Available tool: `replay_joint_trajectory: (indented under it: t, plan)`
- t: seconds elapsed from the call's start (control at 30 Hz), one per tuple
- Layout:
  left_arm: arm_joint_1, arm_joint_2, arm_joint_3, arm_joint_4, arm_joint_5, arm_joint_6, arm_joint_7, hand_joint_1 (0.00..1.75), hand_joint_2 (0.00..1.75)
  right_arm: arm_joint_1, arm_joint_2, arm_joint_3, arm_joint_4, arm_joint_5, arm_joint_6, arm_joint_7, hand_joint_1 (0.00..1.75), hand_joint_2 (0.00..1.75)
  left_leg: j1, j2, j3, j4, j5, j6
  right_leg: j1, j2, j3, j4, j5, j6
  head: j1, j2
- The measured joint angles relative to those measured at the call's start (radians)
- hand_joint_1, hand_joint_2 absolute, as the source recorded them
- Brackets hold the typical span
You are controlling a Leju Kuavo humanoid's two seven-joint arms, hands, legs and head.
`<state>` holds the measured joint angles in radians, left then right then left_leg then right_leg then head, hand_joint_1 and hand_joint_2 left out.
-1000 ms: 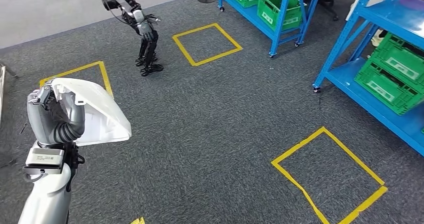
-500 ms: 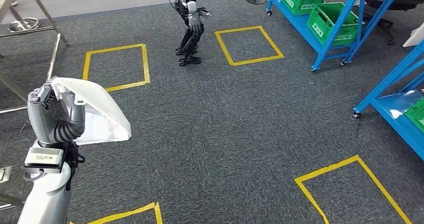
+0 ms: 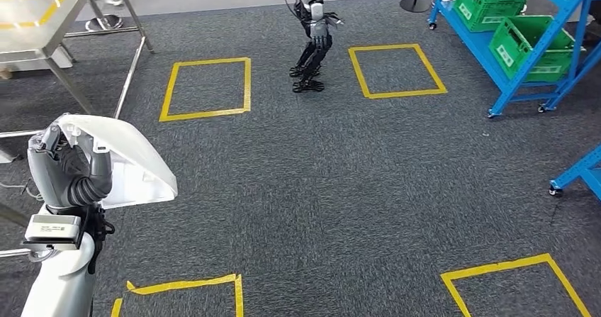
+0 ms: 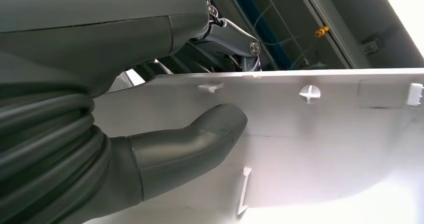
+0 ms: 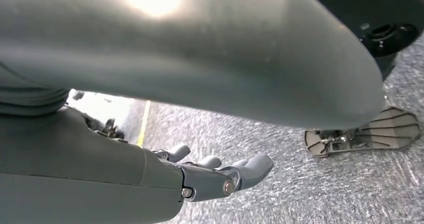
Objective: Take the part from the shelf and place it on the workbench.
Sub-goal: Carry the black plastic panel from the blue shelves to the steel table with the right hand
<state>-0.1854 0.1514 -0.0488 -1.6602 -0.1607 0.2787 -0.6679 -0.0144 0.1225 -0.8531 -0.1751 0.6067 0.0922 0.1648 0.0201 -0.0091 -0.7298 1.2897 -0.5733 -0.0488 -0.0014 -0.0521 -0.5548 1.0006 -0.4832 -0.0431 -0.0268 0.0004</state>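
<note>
Head view: my left hand [image 3: 65, 169] grips the white plastic part [image 3: 131, 162], raised near left over grey carpet. Far right, a blue shelf [image 3: 526, 67] holds green crates [image 3: 535, 47], contents unseen. Far left, I see a metal workbench [image 3: 49, 8].

Left wrist view: thumb [image 4: 192, 140] pressed against the part's smooth inner face.

Right wrist view: right hand [image 5: 220, 176] loose, fingers extended, holding nothing.

The part [image 3: 135, 162] was noted as smooth white plastic; the carpet [image 3: 340, 189] as rough grey pile; the workbench [image 3: 42, 12] as brushed metal.
</note>
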Motion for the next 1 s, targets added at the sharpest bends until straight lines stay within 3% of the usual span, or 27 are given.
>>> replay_joint_trajectory:
  t: [0.03,0.07,0.13,0.17,0.2,0.27,0.33,0.4,0.47,0.5,0.53,0.57,0.63,0.7,0.77,0.8,0.87,0.93,1.0]
  plan:
    - [0.002,0.000,0.000,0.001,0.002,0.002,-0.002,1.75,1.75,0.001,0.000,0.000,0.000,0.001,0.000,0.000,0.00,0.00,0.002,0.005,0.015,-0.022,0.018,-0.003,0.000,-0.014,0.000,0.001,-0.001,0.002,0.000,0.000]
    - [0.004,0.001,0.000,0.002,0.003,0.004,-0.004,1.75,1.75,0.001,0.000,0.000,0.000,0.001,0.000,0.000,0.00,0.00,0.004,0.018,0.048,-0.079,0.047,-0.005,-0.001,-0.027,0.000,0.004,-0.003,0.005,0.000,0.000]
    - [0.008,0.004,0.000,0.001,0.003,0.012,-0.009,1.75,1.75,0.001,-0.002,0.000,0.000,-0.001,0.000,0.000,0.00,0.00,0.004,0.067,0.124,-0.213,0.091,-0.004,0.001,-0.048,0.002,0.012,-0.011,0.015,0.000,0.000]
    - [0.012,0.004,0.000,0.000,0.003,0.016,-0.011,1.75,1.75,0.001,-0.003,0.000,0.000,-0.003,-0.001,-0.001,0.00,0.00,0.003,0.083,0.147,-0.252,0.099,0.002,0.003,-0.057,0.003,0.015,-0.015,0.021,0.000,0.000]
    - [0.016,0.005,0.000,-0.003,0.003,0.020,-0.013,1.75,1.75,0.000,-0.004,0.000,0.000,-0.005,-0.003,-0.001,0.00,0.00,0.000,0.088,0.154,-0.267,0.099,0.009,0.005,-0.066,0.005,0.017,-0.018,0.028,0.001,0.000]
    - [0.026,0.006,0.000,-0.009,0.003,0.026,-0.015,1.75,1.75,-0.001,-0.005,0.000,0.000,-0.010,-0.006,-0.004,0.00,0.00,-0.003,0.061,0.149,-0.266,0.102,0.026,0.004,-0.086,0.009,0.018,-0.021,0.040,0.003,0.000]
    - [0.031,0.006,0.000,-0.016,0.002,0.030,-0.016,1.75,1.75,-0.002,-0.005,0.000,0.000,-0.012,-0.006,-0.011,0.00,0.00,-0.002,0.036,0.145,-0.268,0.108,0.037,-0.003,-0.050,0.004,0.038,-0.039,0.052,0.004,0.000]
    - [0.032,0.006,-0.001,-0.023,0.002,0.033,-0.016,1.75,1.75,0.000,-0.003,0.000,0.001,-0.013,-0.005,-0.017,0.00,0.00,-0.001,0.013,0.142,-0.269,0.112,0.047,-0.009,0.019,-0.041,0.135,-0.097,0.059,0.007,0.000]
    - [0.032,0.005,-0.001,-0.024,0.001,0.034,-0.015,1.75,1.75,0.002,0.000,0.000,0.002,-0.014,-0.004,-0.019,0.00,0.00,-0.003,-0.014,0.138,-0.268,0.114,0.052,-0.008,0.045,-0.109,0.268,-0.152,0.058,0.008,0.000]
    - [0.033,0.004,-0.002,-0.024,0.000,0.035,-0.014,1.75,1.75,0.003,0.000,0.000,0.002,-0.013,-0.004,-0.019,0.00,0.00,-0.005,-0.029,0.137,-0.267,0.114,0.053,-0.007,0.048,-0.128,0.301,-0.155,0.056,0.008,0.000]
    - [0.033,0.004,-0.002,-0.026,-0.001,0.036,-0.012,1.75,1.75,0.004,0.000,0.000,0.002,-0.013,-0.005,-0.019,0.00,0.00,-0.006,-0.045,0.136,-0.265,0.114,0.053,-0.006,0.051,-0.128,0.293,-0.136,0.051,0.008,0.000]
    - [0.034,0.004,-0.002,-0.028,-0.003,0.037,-0.011,1.75,1.75,0.004,0.000,0.000,0.002,-0.012,-0.006,-0.019,0.00,0.00,-0.007,-0.060,0.136,-0.264,0.114,0.053,-0.005,0.058,-0.110,0.248,-0.102,0.046,0.008,0.000]
    - [0.034,0.004,-0.002,-0.036,-0.006,0.041,-0.006,1.75,1.75,0.003,0.000,0.000,0.002,-0.011,-0.009,-0.019,0.00,0.00,-0.007,-0.088,0.135,-0.261,0.115,0.049,-0.004,0.100,-0.049,0.112,-0.032,0.035,0.008,0.000]
    - [0.036,0.004,-0.002,-0.043,-0.007,0.044,-0.001,1.75,1.75,0.002,0.000,0.000,0.002,-0.011,-0.012,-0.019,0.00,0.00,-0.005,-0.113,0.130,-0.262,0.118,0.038,-0.002,0.131,-0.017,0.037,-0.009,0.032,0.009,0.000]
    - [0.041,0.005,-0.002,-0.049,-0.008,0.045,0.002,1.75,1.75,-0.001,0.001,0.000,0.002,-0.011,-0.014,-0.019,0.00,0.00,-0.001,-0.136,0.124,-0.268,0.124,0.023,0.000,0.115,-0.013,0.027,-0.008,0.029,0.009,0.000]
    - [0.045,0.006,-0.002,-0.054,-0.008,0.046,0.003,1.75,1.75,-0.002,0.002,0.000,0.002,-0.011,-0.014,-0.019,0.00,0.00,-0.001,-0.130,0.121,-0.267,0.125,0.018,-0.001,0.101,-0.010,0.021,-0.005,0.024,0.009,0.000]
    - [0.047,0.008,-0.002,-0.061,-0.010,0.046,0.004,1.75,1.75,-0.003,0.004,0.000,0.002,-0.011,-0.015,-0.019,0.00,0.00,-0.006,-0.075,0.100,-0.226,0.098,0.013,-0.004,0.073,-0.004,0.007,0.003,0.011,0.006,0.000]
    - [0.047,0.010,-0.003,-0.063,-0.011,0.046,0.007,1.75,1.75,-0.001,0.005,0.000,0.002,-0.012,-0.015,-0.019,0.00,0.00,-0.008,-0.014,0.049,-0.110,0.035,0.010,-0.002,0.045,-0.003,0.003,0.004,0.004,0.002,0.000]
    - [0.049,0.010,-0.004,-0.063,-0.014,0.046,0.009,1.75,1.75,0.000,0.007,0.000,0.002,-0.014,-0.015,-0.019,0.00,0.00,-0.005,0.000,0.003,-0.007,-0.004,0.004,0.000,0.015,-0.004,0.004,0.003,0.003,0.001,0.000]
